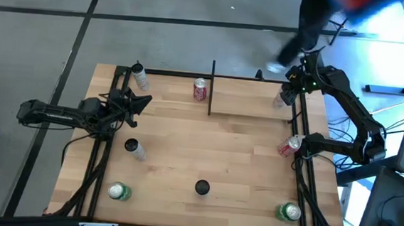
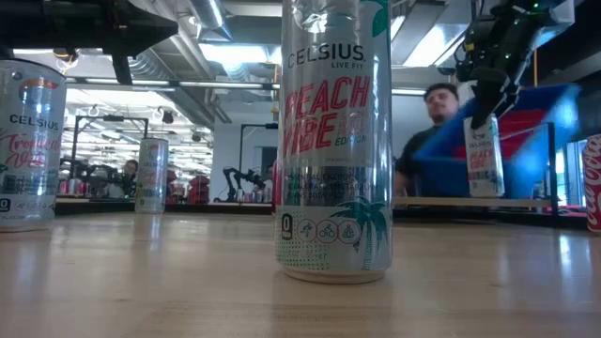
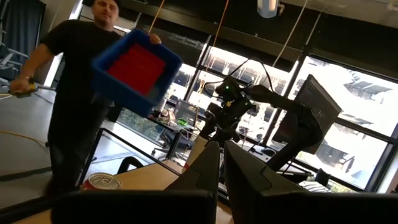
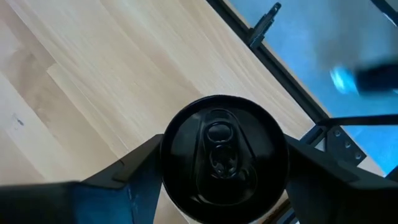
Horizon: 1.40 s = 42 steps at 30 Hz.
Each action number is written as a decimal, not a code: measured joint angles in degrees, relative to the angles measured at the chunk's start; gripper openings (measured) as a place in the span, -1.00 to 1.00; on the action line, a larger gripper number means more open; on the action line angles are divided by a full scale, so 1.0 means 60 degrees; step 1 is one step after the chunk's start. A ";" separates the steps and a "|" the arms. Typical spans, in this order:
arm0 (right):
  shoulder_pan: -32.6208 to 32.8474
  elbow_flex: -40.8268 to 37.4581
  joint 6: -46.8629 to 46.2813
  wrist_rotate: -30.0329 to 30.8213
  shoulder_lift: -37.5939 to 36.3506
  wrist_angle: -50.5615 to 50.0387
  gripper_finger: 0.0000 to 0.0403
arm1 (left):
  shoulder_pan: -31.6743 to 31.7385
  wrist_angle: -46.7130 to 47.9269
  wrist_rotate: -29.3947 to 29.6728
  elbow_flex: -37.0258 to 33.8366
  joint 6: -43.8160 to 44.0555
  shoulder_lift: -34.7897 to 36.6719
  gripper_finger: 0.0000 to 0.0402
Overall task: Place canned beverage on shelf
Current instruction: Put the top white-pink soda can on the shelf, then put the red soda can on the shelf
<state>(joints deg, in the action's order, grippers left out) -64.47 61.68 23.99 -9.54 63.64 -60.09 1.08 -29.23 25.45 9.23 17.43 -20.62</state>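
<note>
Two arms show: the right arm reaches to the table's far right corner, its right gripper point(image 4: 221, 165) pointing down at a slant, one dark finger on each side of a slim can point(image 4: 222, 157) and gripping it. The can stands upright on the shelf point(image 1: 249, 102), near that board's right end; it has a black lid and a silver body with red lettering. The left gripper point(image 1: 143, 103) hangs pinched shut over the table's left side.

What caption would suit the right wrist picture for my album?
Right gripper with its dark fingers either side of a black-topped slim can above the light wooden shelf board.
</note>
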 joint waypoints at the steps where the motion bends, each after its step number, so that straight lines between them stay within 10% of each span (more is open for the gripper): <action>1: 0.0000 -0.0035 0.0000 0.0000 0.0000 -0.0008 0.36 | 0.0000 -0.0003 0.0000 0.0000 0.0000 0.0000 -0.92; 18: 0.0000 0.1957 -0.0375 -0.0379 0.0002 -0.1485 0.49 | 0.0004 -0.0073 -0.0512 0.0000 0.0011 0.0002 -0.92; 23: 0.0370 0.2977 -0.1909 -0.2473 -0.0054 -0.1984 0.48 | 0.0007 -0.0244 -0.0294 0.0000 0.0011 0.0004 -0.92; 28: 0.3048 0.2854 -0.4852 -0.3873 -0.0329 -0.0395 0.48 | 0.0005 -0.0232 -0.0232 0.0000 0.0012 0.0000 -0.82; 42: 0.9912 0.2119 -0.8295 0.0289 0.0946 0.3565 0.48 | -0.0203 0.1749 -0.3300 0.1662 0.0510 -0.1334 0.00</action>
<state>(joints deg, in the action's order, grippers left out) -5.00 74.39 -25.78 -7.81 69.31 -38.70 -0.14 -18.74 5.65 19.21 20.49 -28.63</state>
